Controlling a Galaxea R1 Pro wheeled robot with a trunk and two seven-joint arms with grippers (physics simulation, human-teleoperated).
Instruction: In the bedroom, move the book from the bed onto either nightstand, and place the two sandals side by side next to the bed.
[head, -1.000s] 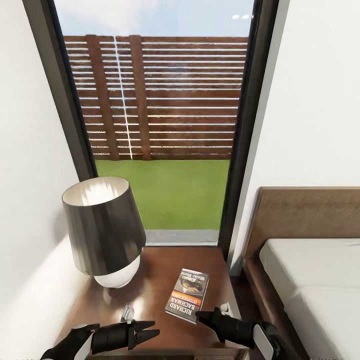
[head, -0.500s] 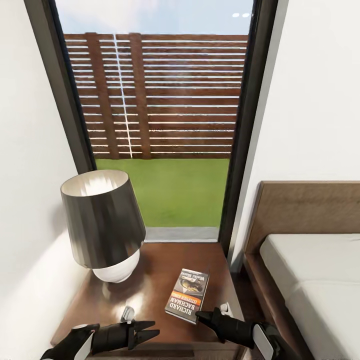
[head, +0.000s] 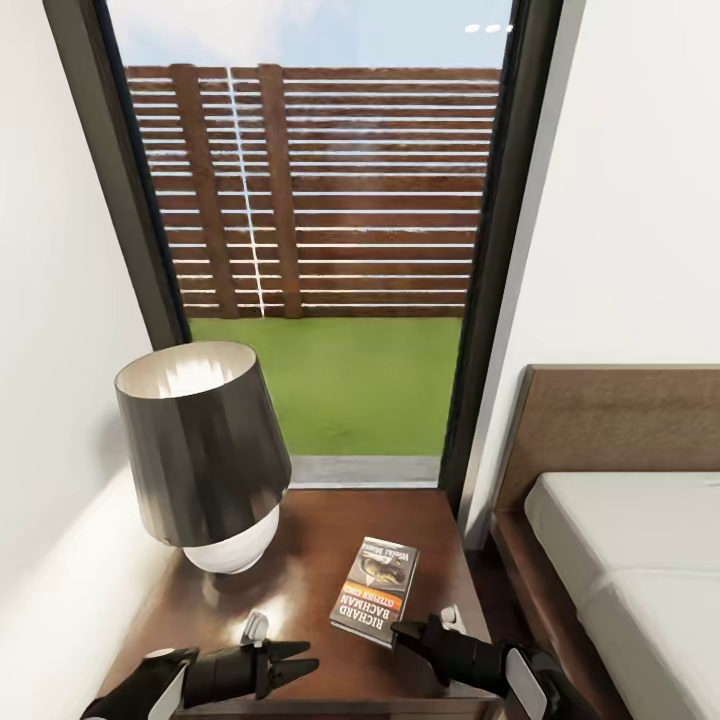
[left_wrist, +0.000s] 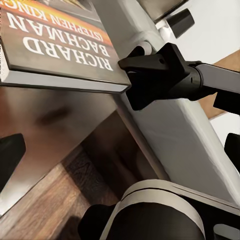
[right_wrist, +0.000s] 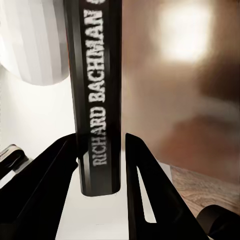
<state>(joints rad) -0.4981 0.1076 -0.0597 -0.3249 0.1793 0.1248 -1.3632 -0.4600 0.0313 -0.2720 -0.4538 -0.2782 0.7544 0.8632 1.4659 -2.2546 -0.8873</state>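
Nearest the camera in the head view, both black arms reach in over the front edge of the nightstand (head: 300, 560). The left gripper (head: 296, 661) hovers low above the glossy dark-brown top with its two pointed fingers spread apart and nothing between them. The right gripper (head: 405, 631) sits just at the near corner of the book (head: 376, 589). In the right wrist view the two black fingers (right_wrist: 52, 175) stand on either side of the book's spine (right_wrist: 97, 95), which reads "RICHARD BACHMAN" in white; a narrow gap shows on the one side, but the gripper holds the book. The left wrist view shows the same corner from the side: the right gripper's dark fingertip (left_wrist: 152, 75) lies right at the edge of the book's cover (left_wrist: 55, 45), whose white lettering and orange band are legible.

The book is held up in the air above the nightstand, over its right half, cover up. To its left stands a table lamp (head: 205, 455) with a dark tapered shade over a white rounded base. A small pale piece near the left gripper is part of the gripper itself.

To the right of the nightstand is the bed (head: 640, 570), with its brown headboard and pale-grey mattress. Behind the nightstand rises a tall black-framed window (head: 500, 250), and through it show green lawn (head: 350, 380), a slatted wooden fence (head: 330, 190) and sky.
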